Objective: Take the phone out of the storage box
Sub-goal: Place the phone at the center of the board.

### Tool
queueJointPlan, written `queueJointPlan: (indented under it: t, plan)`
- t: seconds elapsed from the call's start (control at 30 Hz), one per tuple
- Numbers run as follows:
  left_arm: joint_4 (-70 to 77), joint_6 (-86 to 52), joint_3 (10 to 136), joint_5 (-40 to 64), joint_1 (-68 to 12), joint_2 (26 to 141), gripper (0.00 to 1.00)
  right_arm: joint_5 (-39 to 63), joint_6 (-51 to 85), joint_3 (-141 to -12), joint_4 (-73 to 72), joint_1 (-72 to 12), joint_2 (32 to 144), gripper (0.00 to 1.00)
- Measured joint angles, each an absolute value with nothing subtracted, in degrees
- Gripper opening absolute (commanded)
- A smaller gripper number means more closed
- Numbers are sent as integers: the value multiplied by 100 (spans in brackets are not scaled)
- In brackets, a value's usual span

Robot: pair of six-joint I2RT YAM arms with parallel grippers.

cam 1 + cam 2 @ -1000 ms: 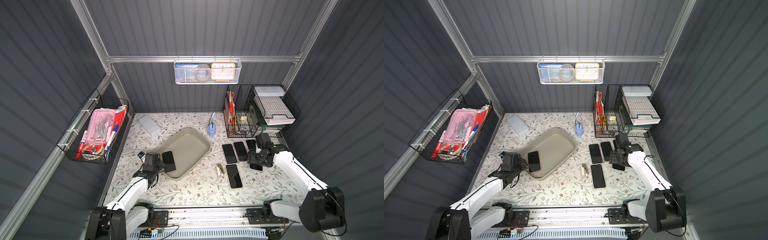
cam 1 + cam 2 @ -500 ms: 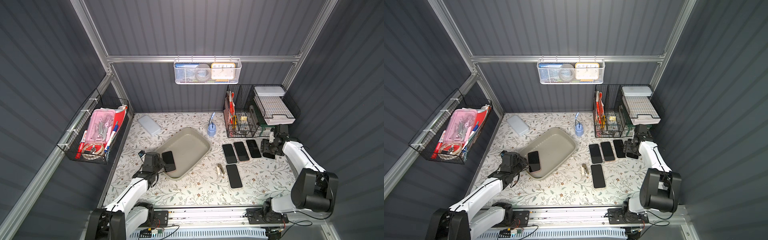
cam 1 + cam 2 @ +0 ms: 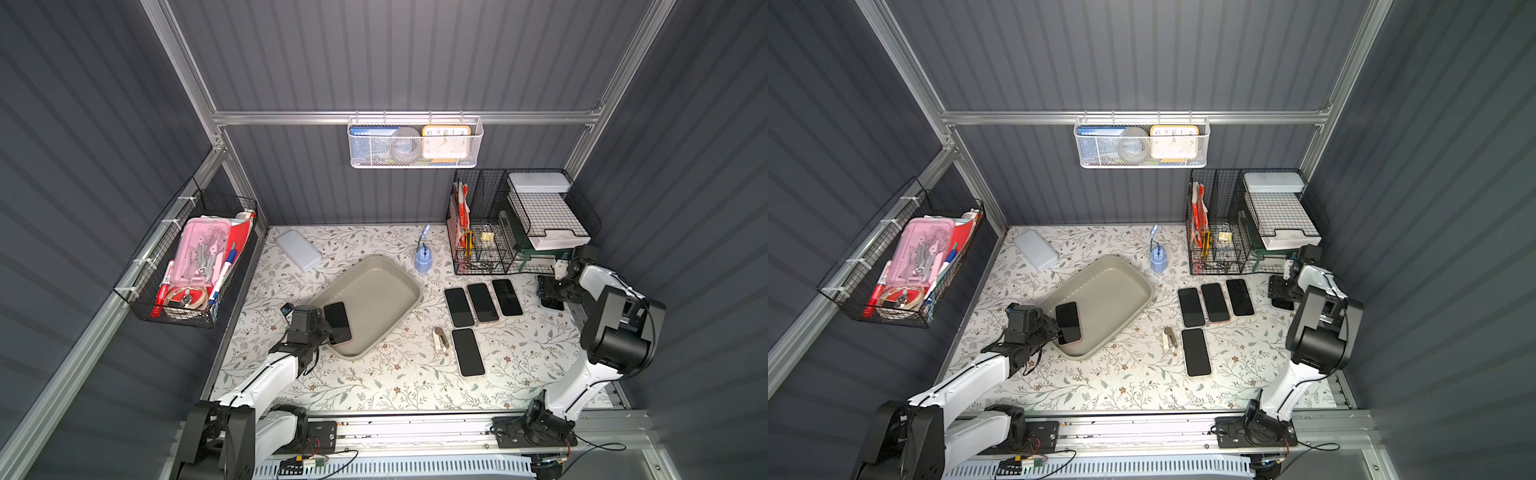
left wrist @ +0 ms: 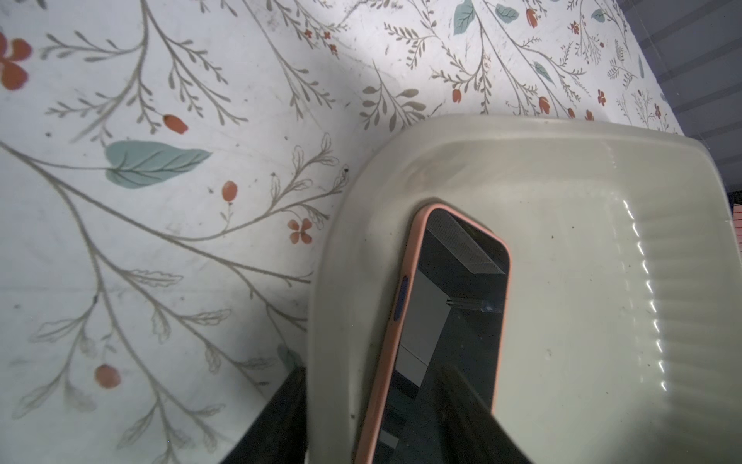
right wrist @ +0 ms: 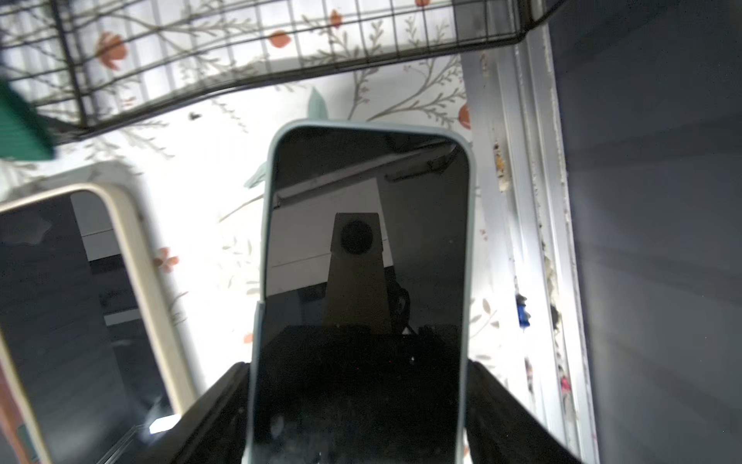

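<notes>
Pink-cased phone [image 4: 449, 321] leans in the storage box [image 3: 382, 291] corner nearest the left end effector [image 3: 326, 333], long axis pointing away from it; jaws straddle wall and phone edge (grip unconfirmed). Right end effector [image 3: 550, 297], far from the box, clamps a mint-cased phone [image 5: 361, 241].

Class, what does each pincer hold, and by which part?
Right pincer: the pale phone, long edges, near one end. Left pincer straddles pink phone and box wall; hold unclear.

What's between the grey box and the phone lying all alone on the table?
A small beige-and-silver thing, too small to name, right beside that phone and apart from the box. Both top views show it.
</notes>
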State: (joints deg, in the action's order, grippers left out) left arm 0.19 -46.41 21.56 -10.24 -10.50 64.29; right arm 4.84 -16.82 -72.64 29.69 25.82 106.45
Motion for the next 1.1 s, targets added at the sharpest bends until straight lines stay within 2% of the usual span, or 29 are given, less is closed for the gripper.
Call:
queueJointPlan:
  t: [0.47,0.57,0.7,0.83,0.97,1.1]
  plan:
    - [36,-4600,2156,-1002,-1050,6451,53,882,-2344,-7264,2622,2178,10969,61]
    - [36,-4600,2156,-1002,-1050,6445,53,803,-2414,-7279,2622,2134,11187,66]
    - [36,-4600,2156,-1004,-1050,6412,53,668,-2440,-7319,2611,2121,11233,77]
    - [32,-4598,2156,-1002,-1050,6392,53,563,-2355,-7303,2578,2093,11205,83]
    - [32,-4598,2156,-1002,-1050,6390,53,530,-2010,-6943,2355,2045,10750,87]
    - [34,-4598,2156,-985,-1050,6390,53,373,-1570,-6626,2248,1767,9566,99]
